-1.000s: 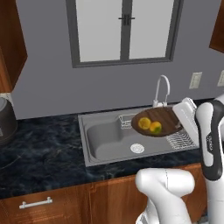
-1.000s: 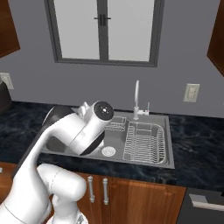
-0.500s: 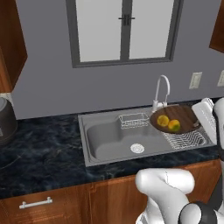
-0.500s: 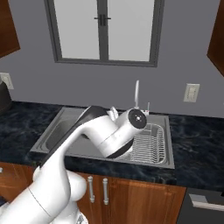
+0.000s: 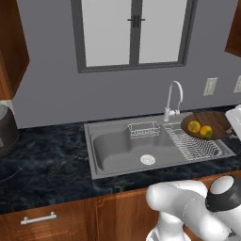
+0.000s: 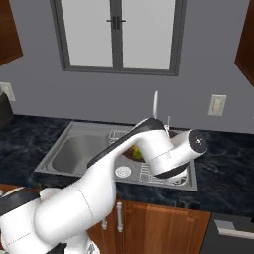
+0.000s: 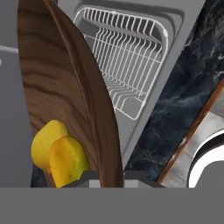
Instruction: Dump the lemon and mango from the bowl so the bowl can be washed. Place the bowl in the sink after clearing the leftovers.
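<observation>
End effector (image 7: pixel 107 175) clamped on the dark brown wooden bowl (image 5: pixel 212 125) rim, fruit aboard, held level above the grey metal sink's (image 5: pixel 117 150) ribbed rack side

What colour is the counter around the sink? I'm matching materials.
Black with pale marbled veins; the counter shows best in the left base view.

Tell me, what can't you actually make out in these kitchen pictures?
- Gripper fingers: in the hand view, the wide dark brown wooden bowl hides them.
- Bowl in the right base view: the white arm covers most of it.
- Which yellow fruit is lemon or mango: too small in the left base view.
</observation>
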Motion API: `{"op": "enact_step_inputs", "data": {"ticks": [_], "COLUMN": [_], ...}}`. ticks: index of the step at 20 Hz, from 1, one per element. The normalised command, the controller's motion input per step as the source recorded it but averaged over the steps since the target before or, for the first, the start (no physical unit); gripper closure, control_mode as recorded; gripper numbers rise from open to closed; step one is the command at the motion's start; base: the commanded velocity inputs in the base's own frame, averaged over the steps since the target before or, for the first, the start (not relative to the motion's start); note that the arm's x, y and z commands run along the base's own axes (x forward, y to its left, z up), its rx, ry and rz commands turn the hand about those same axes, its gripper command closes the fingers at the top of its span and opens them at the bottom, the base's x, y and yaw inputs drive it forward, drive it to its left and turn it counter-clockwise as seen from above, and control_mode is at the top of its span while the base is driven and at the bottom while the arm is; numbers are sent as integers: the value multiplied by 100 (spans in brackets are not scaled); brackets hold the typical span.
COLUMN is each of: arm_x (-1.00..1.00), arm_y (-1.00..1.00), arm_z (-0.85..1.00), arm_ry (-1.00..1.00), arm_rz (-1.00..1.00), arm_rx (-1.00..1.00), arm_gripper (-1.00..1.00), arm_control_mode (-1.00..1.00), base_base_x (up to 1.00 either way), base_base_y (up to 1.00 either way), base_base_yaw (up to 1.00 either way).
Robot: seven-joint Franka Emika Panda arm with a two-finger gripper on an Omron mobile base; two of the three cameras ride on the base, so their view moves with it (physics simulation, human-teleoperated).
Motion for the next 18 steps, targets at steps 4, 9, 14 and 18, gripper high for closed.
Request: {"op": "enact_step_inputs", "data": {"ticks": [4, 9, 14, 18], "arm_x": [62, 26, 0, 27], "arm_y": [-86, -56, 0, -4], "arm_z": [-4, -4, -6, -22], "arm_ry": [0, 0, 2, 3], "arm_rz": [2, 2, 0, 0], "arm_rx": [0, 0, 1, 0], "arm_gripper": [100, 100, 100, 100], "arm_control_mode": [-100, -100, -100, -100], "base_base_x": [0, 0, 0, 0], "base_base_y": [0, 0, 0, 0], "base_base_yaw": [0, 0, 0, 0]}}
